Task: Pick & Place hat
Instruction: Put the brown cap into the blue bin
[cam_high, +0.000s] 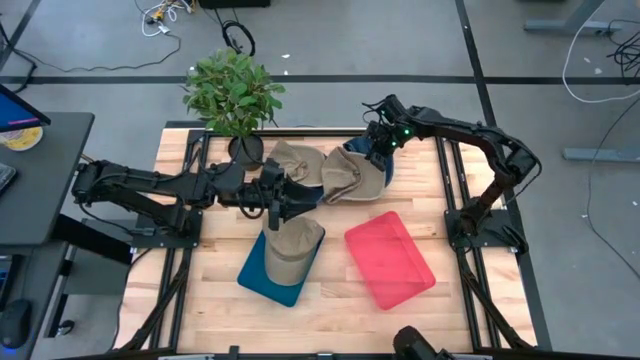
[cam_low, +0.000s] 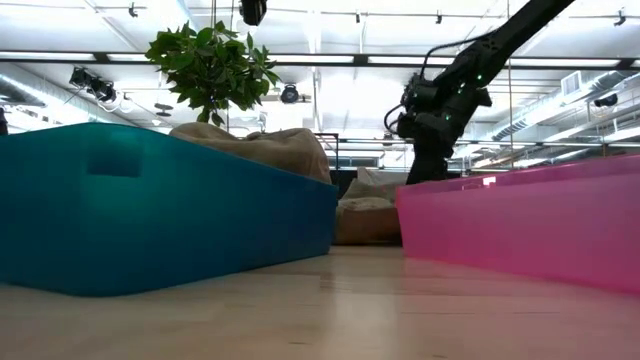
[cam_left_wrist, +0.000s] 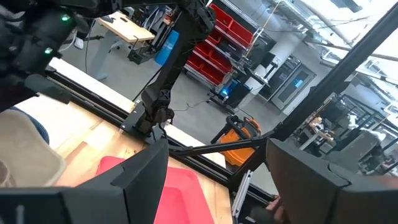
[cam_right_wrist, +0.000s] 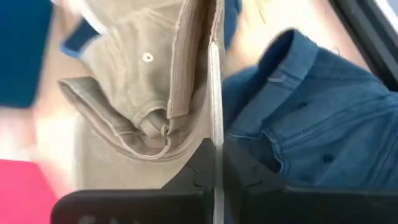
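Note:
A tan hat (cam_high: 292, 250) lies in the blue tray (cam_high: 258, 278), its top showing above the tray wall in the low view (cam_low: 255, 145). My left gripper (cam_high: 281, 203) is open and empty just past the tray's far end; its fingers stand wide apart in the left wrist view (cam_left_wrist: 217, 180). More hats lie at the table's far middle: two tan ones (cam_high: 293, 162) (cam_high: 350, 177) and a blue one (cam_high: 380, 168). My right gripper (cam_high: 376, 150) is over this pile, shut on a tan hat (cam_right_wrist: 124, 93) next to the blue hat (cam_right_wrist: 311, 112). My right gripper pinches a thin pale edge of the tan hat (cam_right_wrist: 215, 118) between its two shut fingers (cam_right_wrist: 249, 177). The edge runs straight out from between them. The fingers come from above, pointing down. The hat's body spreads to one side and the blue hat lies on the other.
An empty pink tray (cam_high: 390, 260) lies to the right of the blue tray, near the table's middle. A potted plant (cam_high: 234, 95) stands at the far left of the table. Black rails (cam_high: 452, 180) run along the table's left and right sides.

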